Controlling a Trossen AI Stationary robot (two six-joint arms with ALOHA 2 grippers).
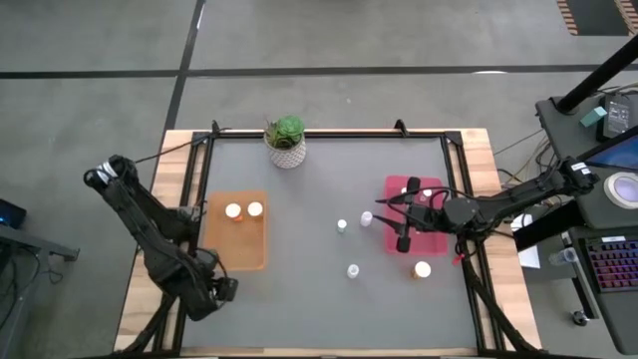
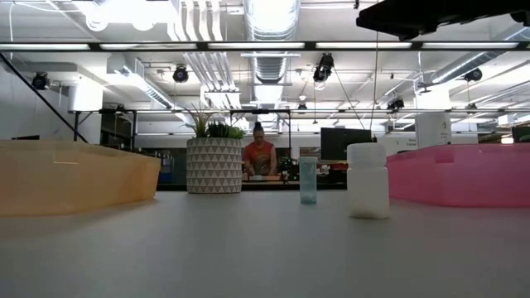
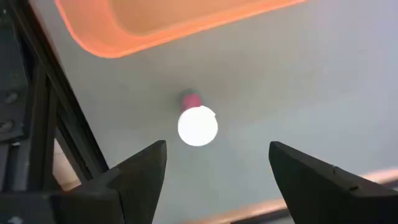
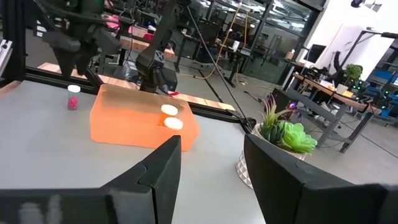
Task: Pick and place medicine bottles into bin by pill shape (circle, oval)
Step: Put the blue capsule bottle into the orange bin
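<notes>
White-capped bottle (image 3: 198, 126) right under left tool (image 3: 217, 171), fingers spread, near tabletop's left front corner. Step: approach; next descend, grip. Right tool (image 1: 403, 221) open above pink bin (image 1: 394, 189).

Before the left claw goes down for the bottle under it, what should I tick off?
1. Left claw open: ok.
2. Pink-bodied bottle upright, ahead of the claw's gap: ok.
3. Right claw open and empty, over the pink bin: ok.
4. Orange bin has free floor beside its two bottles: ok.
5. Pill shape inside the pink-bodied bottle: cannot tell.
</notes>
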